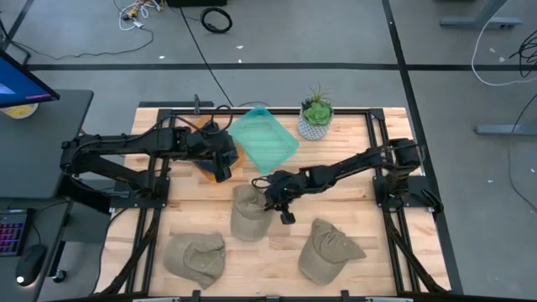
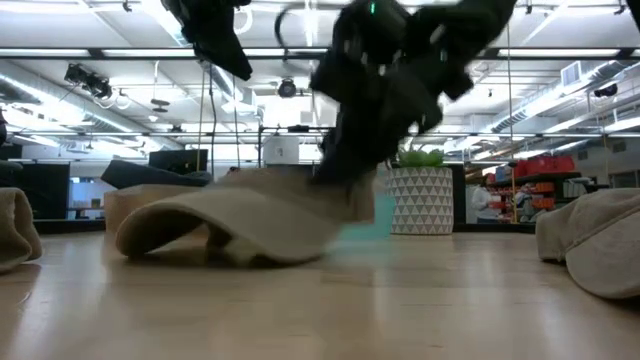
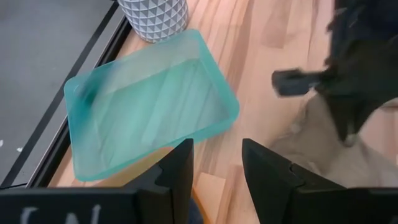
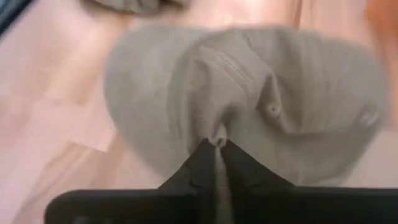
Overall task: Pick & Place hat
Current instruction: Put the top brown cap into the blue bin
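Three beige hats lie on the wooden table. The middle hat [image 1: 248,211] rests on its brim and rim, also in the low view [image 2: 240,225]. My right gripper [image 1: 273,200] is shut on this hat's crown, seen in the right wrist view [image 4: 216,144]. Another hat [image 1: 195,256] lies near left and a third hat [image 1: 329,250] near right. My left gripper [image 1: 223,164] hovers open and empty beside the teal tray [image 1: 263,138]. Its fingers [image 3: 180,168] point toward the tray [image 3: 149,112]. My right gripper pinches a raised fold of the crown cloth [image 4: 217,127] between its two shut fingertips, at the side of the middle hat facing the table's right. The fingers slant down from the table's right side. The hat rests on the table, its brim [image 2: 160,225] arched.
A potted plant in a white patterned pot [image 1: 315,119] stands at the far edge right of the teal tray. An orange-brown block [image 1: 206,172] lies under my left gripper. Black frame rails [image 1: 382,159] run along the table's sides.
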